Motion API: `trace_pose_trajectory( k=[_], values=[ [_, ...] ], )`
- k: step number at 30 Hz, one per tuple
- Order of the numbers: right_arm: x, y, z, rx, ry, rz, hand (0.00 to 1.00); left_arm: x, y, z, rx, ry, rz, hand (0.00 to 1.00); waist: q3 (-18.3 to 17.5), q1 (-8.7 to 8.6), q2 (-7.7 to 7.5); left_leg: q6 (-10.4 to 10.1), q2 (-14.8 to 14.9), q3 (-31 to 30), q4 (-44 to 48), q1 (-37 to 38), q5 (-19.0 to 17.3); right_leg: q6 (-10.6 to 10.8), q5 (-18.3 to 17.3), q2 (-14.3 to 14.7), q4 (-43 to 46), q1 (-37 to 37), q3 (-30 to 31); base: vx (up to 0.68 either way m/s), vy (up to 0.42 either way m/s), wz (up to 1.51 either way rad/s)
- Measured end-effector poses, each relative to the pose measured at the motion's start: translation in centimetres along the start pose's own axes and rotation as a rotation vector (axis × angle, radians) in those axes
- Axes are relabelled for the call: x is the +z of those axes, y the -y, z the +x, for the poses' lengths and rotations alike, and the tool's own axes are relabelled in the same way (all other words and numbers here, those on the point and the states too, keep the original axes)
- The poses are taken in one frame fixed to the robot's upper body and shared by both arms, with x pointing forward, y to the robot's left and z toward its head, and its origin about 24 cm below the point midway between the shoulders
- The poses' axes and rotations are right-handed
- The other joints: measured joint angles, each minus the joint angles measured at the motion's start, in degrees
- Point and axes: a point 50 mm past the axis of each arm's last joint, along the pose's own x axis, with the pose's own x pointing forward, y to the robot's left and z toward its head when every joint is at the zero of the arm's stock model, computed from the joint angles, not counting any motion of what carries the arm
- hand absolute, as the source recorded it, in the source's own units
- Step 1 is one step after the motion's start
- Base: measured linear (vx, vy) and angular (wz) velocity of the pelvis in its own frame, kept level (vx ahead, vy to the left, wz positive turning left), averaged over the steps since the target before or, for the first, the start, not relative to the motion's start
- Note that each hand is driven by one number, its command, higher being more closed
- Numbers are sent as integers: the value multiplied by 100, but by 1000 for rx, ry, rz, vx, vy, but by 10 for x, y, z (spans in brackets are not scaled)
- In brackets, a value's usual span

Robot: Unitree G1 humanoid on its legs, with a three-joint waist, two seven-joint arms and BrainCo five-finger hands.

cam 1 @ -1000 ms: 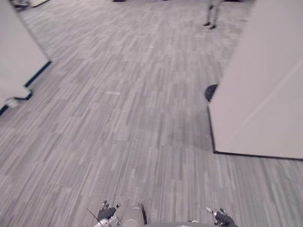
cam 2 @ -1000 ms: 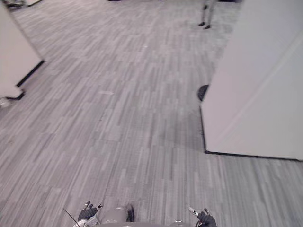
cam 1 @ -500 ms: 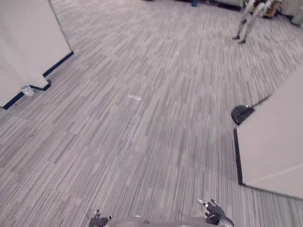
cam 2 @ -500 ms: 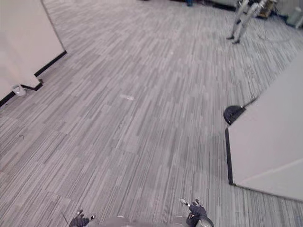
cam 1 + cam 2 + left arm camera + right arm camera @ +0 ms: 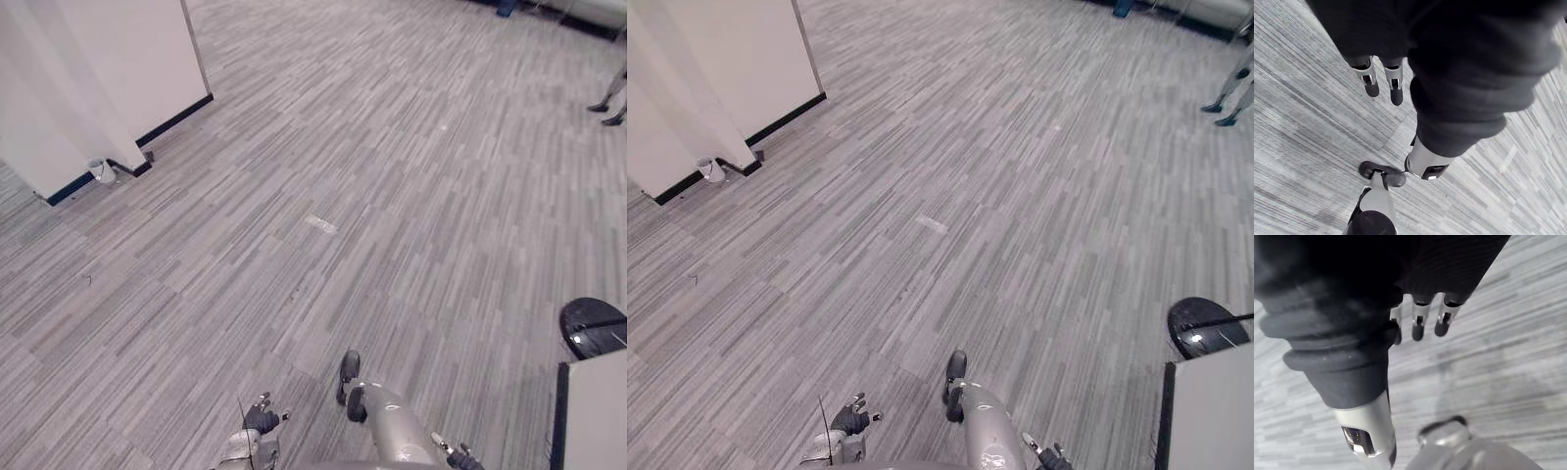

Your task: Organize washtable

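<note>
Both hands hang low at the bottom of the eye views, over grey striped carpet (image 5: 372, 196). My left hand (image 5: 260, 419) is empty; in the left wrist view its fingers (image 5: 1371, 84) point at an angle toward the floor, with the thumb (image 5: 1425, 164) apart from them. My right hand (image 5: 458, 457) is also empty, its fingers (image 5: 1418, 327) straight and relaxed above the carpet.
A white partition wall (image 5: 118, 78) stands at the left with a small white cup (image 5: 101, 171) at its foot. At the right edge are a black round base (image 5: 593, 328) and a white panel corner (image 5: 600, 416). A humanoid robot's feet (image 5: 607, 103) show far right.
The whole picture has shifted, so the camera has turned: the right white panel slid to the frame's edge and the left partition came further in. Both hands still hang empty.
</note>
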Motion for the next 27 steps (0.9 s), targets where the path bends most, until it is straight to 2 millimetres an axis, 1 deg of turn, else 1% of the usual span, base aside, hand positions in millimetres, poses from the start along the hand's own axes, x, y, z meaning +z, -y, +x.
trace_pose_trajectory(
  k=[1, 2, 3, 4, 5, 6, 7, 8, 9, 10, 11, 12, 13, 14, 15, 16, 17, 18, 19, 20, 21, 22, 23, 24, 25, 26, 27],
  values=[
    [2, -2, 0, 4, 9, 4, 0, 0, -7, 0, 26, 0, -48, 0, -20, -1, 91, -31, 65, -130, 737, -366, 1157, -118, -295, 256, -49, 245, 24, 874, -317, -25],
    [2, -2, 0, 3, 9, -4, 0, -5, -13, -2, 52, -13, -81, 0, -21, 13, 111, -164, 65, -247, 1163, -566, 1947, -133, -414, 423, -189, 470, 113, 858, -260, -52],
    [1, -1, 0, 0, 4, -5, 0, -7, -23, -3, 93, -17, -137, 0, -17, 34, 123, -447, 121, -448, 2398, -1113, 2435, -150, -504, 736, -493, 985, 272, 662, -168, -53],
    [1, -2, 0, 3, 2, -5, 0, -8, -27, -4, 110, -18, -159, 0, -4, 48, 103, -496, 172, -417, 3093, -1414, 2374, -147, -573, 860, -608, 1277, 350, 922, -242, -74],
    [0, -7, 0, 19, 1, -1, 0, -10, -32, -5, 139, -25, -201, 0, 47, 133, 30, -528, 302, -219, 4248, -1933, 2055, -183, -656, 1084, -785, 1922, 666, 830, -211, -97],
    [2, -19, 1, 56, 5, -19, 0, -13, -41, -8, 170, -23, -201, 0, 93, 244, -132, -256, 321, -16, 4966, -2454, 1470, -242, -770, 1151, -951, 2500, 1032, 672, -176, -112],
    [2, -28, 2, 83, 4, -36, 0, -15, -45, -10, 184, -24, -197, 0, 106, 285, -221, -181, 313, 110, 5129, -2737, 1199, -252, -857, 1141, -1041, 2754, 1263, 474, -76, -121],
    [5, -43, 3, 126, 11, -61, 0, -17, -48, -12, 197, -17, -215, 0, 97, 357, -330, -28, 330, 265, 5177, -3211, 825, -229, -920, 1136, -1179, 3078, 1585, 453, -16, -130],
    [12, -56, 5, 166, 30, -85, 0, -11, -51, -12, 212, 14, -228, 0, 116, 458, -358, 113, 362, 286, 4756, -3715, 381, -161, -976, 1124, -1320, 3391, 1918, 627, 19, -163],
    [17, -69, 6, 203, 44, -110, 0, -9, -53, -13, 227, 35, -249, 0, 124, 570, -407, 79, 339, 268, 3967, -4137, 55, -65, -1184, 1067, -1377, 3636, 2229, 484, 71, -142],
    [19, -75, 6, 223, 51, -128, 0, -7, -54, -13, 232, 46, -255, 0, 139, 594, -375, 79, 316, 211, 3492, -4288, -34, -22, -1298, 1050, -1398, 3756, 2342, 464, 133, -117],
    [22, -83, 5, 247, 58, -161, 0, -7, -55, -13, 246, 50, -278, 0, 140, 607, -339, 55, 220, 25, 2209, -4438, -32, 76, -1503, 980, -1378, 3958, 2551, 621, 236, -87],
    [19, -84, 5, 254, 53, -194, 0, -9, -54, -14, 259, 51, -300, 0, 123, 646, -370, -59, 55, -217, 745, -4433, 44, 162, -1729, 881, -1300, 4104, 2761, 526, 210, -78],
    [19, -84, 5, 253, 54, -215, 0, -11, -54, -15, 267, 51, -315, 0, 115, 664, -378, -128, 21, -367, 100, -4422, 122, 199, -1849, 835, -1260, 4165, 2864, 674, 309, -76],
    [20, -85, 5, 250, 60, -241, 0, -11, -54, -16, 285, 62, -345, 0, 102, 687, -372, -259, 16, -580, -762, -4470, 198, 277, -2114, 791, -1133, 4259, 3088, 606, 314, -81],
    [20, -84, 5, 238, 65, -255, 0, -13, -57, -18, 306, 67, -375, 0, 68, 732, -368, -312, 61, -648, -1029, -4598, 228, 365, -2421, 735, -976, 4361, 3312, 744, 396, -90],
    [19, -83, 5, 232, 63, -259, 0, -15, -59, -19, 321, 62, -386, 0, 15, 793, -389, -310, 64, -659, -998, -4656, 229, 414, -2584, 679, -891, 4405, 3447, 698, 391, -105],
    [17, -79, 4, 223, 56, -261, 0, -21, -64, -22, 349, 51, -408, 0, -114, 865, -470, -418, 4, -499, -574, -4700, 744, 568, -2819, 465, -766, 4552, 3712, 742, 420, -120],
    [10, -79, 3, 225, 41, -254, 0, -31, -70, -27, 372, 31, -410, 0, -292, 969, -651, -249, -36, -234, -142, -4737, 1255, 697, -2887, 254, -396, 4491, 4039, 754, 430, -123],
    [6, -79, 2, 227, 32, -251, 0, -33, -73, -29, 382, 28, -410, 0, -349, 993, -738, -125, -49, -107, 100, -4745, 1299, 733, -2867, 178, -128, 4422, 4147, 759, 430, -113],
    [-1, -86, -1, 244, 17, -234, 0, -35, -81, -32, 409, 28, -414, 0, -450, 995, -917, 112, -97, 226, 542, -4759, 884, 887, -2685, -2, 514, 4185, 4221, 604, 335, -73],
    [-2, -85, -1, 247, 13, -240, 0, -35, -83, -32, 414, 27, -417, 0, -467, 970, -946, 198, -147, 291, 728, -4699, 671, 964, -2479, -41, 840, 4080, 4200, 725, 400, -59],
    [-2, -81, 0, 233, 12, -228, 0, -35, -84, -30, 412, 17, -403, 0, -464, 916, -946, 373, -229, 436, 901, -4467, 357, 998, -1914, -82, 1522, 3890, 4046, 765, 438, -24],
    [-5, -76, 1, 215, 0, -211, 0, -36, -84, -30, 409, 2, -387, 0, -436, 792, -936, 522, -372, 528, 792, -4056, 169, 1221, -1033, -114, 2343, 3668, 3916, 707, 422, -12],
    [-7, -75, 1, 211, -12, -208, 0, -36, -84, -29, 404, -6, -371, 0, -365, 754, -923, 587, -427, 588, 675, -3768, 120, 1510, -546, -142, 2751, 3580, 3881, 563, 370, -7],
    [-12, -69, 1, 200, -36, -211, 0, -37, -82, -28, 390, -24, -341, 0, -266, 675, -855, 678, -525, 692, 391, -3200, 55, 1600, -581, -300, 3581, 3283, 3590, 281, 214, -13],
    [-12, -63, 1, 190, -30, -206, 0, -38, -80, -27, 380, -35, -326, 0, -234, 634, -787, 726, -573, 767, 89, -2790, 25, 1491, -787, -501, 4020, 2986, 3166, 286, 255, -26]
  ],
)
